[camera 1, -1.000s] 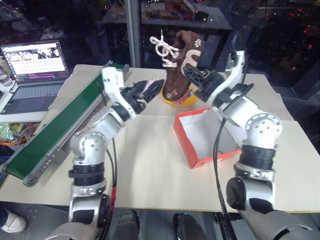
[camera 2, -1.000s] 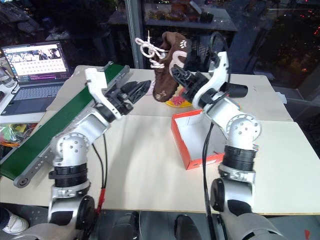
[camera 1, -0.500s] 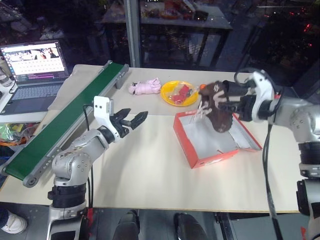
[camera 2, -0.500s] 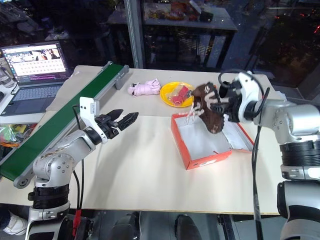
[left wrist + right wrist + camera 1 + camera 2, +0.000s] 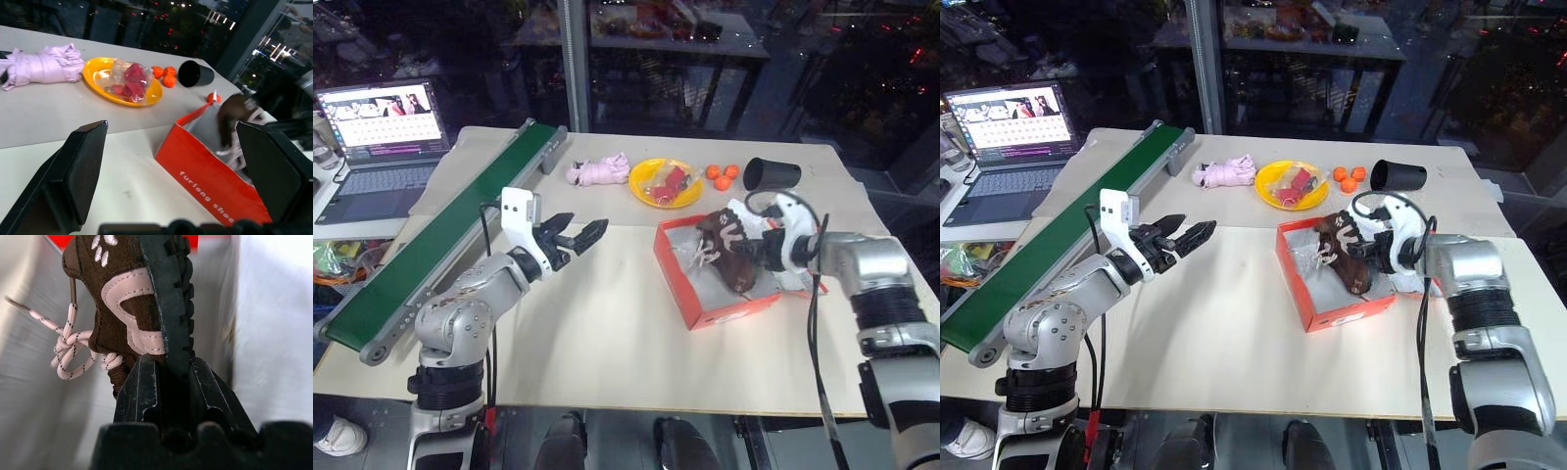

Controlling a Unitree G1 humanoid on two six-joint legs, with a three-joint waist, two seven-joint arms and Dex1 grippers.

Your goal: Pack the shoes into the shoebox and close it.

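Open table at centre frame; clutter along the top and right

Bare table (image 5: 597, 323) runs from the left gripper (image 5: 590, 233) to the shoebox (image 5: 724, 311). Its opening is blocked by the shoe (image 5: 728, 253) and right gripper (image 5: 762, 251). Above stand toy (image 5: 597, 172), plate (image 5: 646, 196), cup (image 5: 770, 173); belt (image 5: 440, 235) bars the left.

The table (image 5: 607, 333) is lit evenly from above, while the glass (image 5: 705, 88) behind it stays dark and is speckled with small reflected lights. Only soft, short shadows are cast under the arms. Mild glare is seen on the laptop (image 5: 382, 122) screen. In the left wrist view the fingers (image 5: 73, 171) are sharp, but the shoe (image 5: 230, 122) is smeared. In the right wrist view the box (image 5: 274, 333) wall is washed out and out of focus.
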